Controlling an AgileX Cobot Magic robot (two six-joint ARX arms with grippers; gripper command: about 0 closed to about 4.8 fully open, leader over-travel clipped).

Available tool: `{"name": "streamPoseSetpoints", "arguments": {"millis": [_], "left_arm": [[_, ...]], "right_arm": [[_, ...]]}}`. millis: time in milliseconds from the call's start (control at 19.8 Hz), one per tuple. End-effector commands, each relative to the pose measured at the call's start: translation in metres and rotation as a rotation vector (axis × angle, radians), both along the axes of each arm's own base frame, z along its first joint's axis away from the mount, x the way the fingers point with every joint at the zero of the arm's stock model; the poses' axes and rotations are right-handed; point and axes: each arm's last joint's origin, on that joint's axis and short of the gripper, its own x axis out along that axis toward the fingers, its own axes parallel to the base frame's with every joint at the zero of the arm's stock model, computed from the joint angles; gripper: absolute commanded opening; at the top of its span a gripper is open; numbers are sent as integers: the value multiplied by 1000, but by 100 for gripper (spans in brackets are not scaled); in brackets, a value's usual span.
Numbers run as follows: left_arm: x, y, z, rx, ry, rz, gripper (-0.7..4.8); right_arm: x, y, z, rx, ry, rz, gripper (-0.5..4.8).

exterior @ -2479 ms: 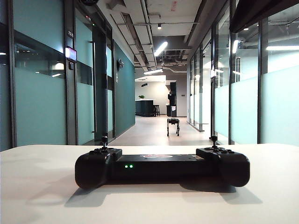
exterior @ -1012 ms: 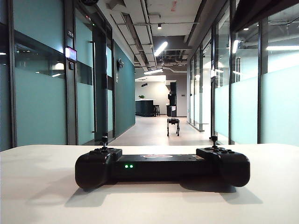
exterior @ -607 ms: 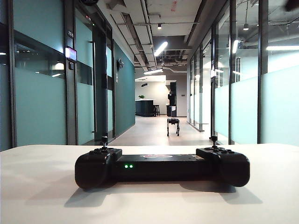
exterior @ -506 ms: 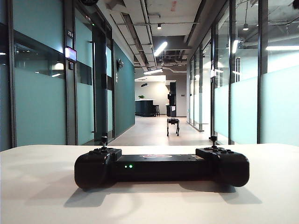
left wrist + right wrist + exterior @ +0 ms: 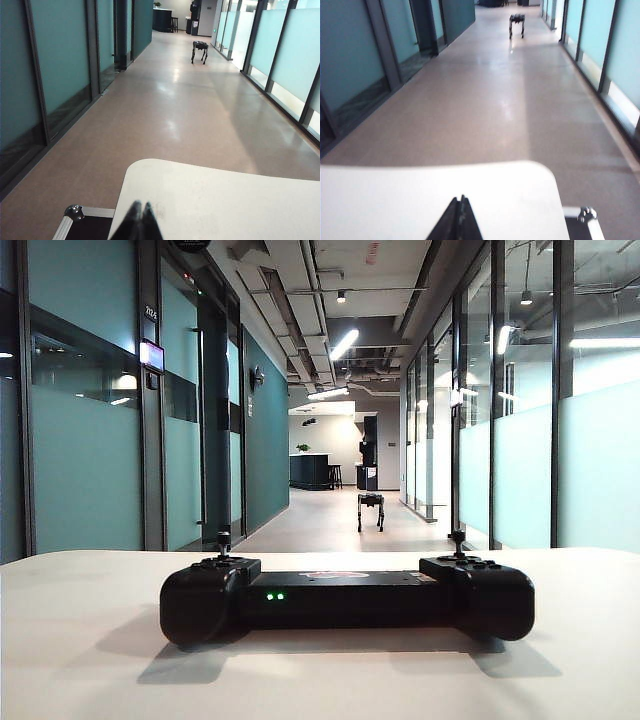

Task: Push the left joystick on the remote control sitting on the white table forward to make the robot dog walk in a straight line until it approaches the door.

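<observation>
Remote control (image 5: 347, 597) lay flat on the white table (image 5: 90, 660) in my exterior view, two green lights lit on its middle bar, both thumbsticks upright, no claw in sight. Far down the corridor floor (image 5: 330, 525) stood the robot dog (image 5: 371, 510). On my left wrist view, the left claw (image 5: 138, 214) hung near the table's far left corner, fingers pressed together. My right wrist view showed the right claw (image 5: 459, 209) likewise pinched together above the table edge, holding nothing.
</observation>
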Motion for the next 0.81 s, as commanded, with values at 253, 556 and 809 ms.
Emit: {"name": "streamPoseSetpoints", "arguments": {"millis": [253, 556, 809], "left_arm": [[0, 0, 2, 4, -16, -1, -5], [0, 0, 2, 4, -16, -2, -5], [0, 0, 2, 4, -16, -2, -5]], "right_arm": [[-5, -9, -28, -30, -16, -44, 0], [-6, -13, -39, -25, -51, -86, -1], [-2, -15, -53, -24, -60, -108, -1]]}}
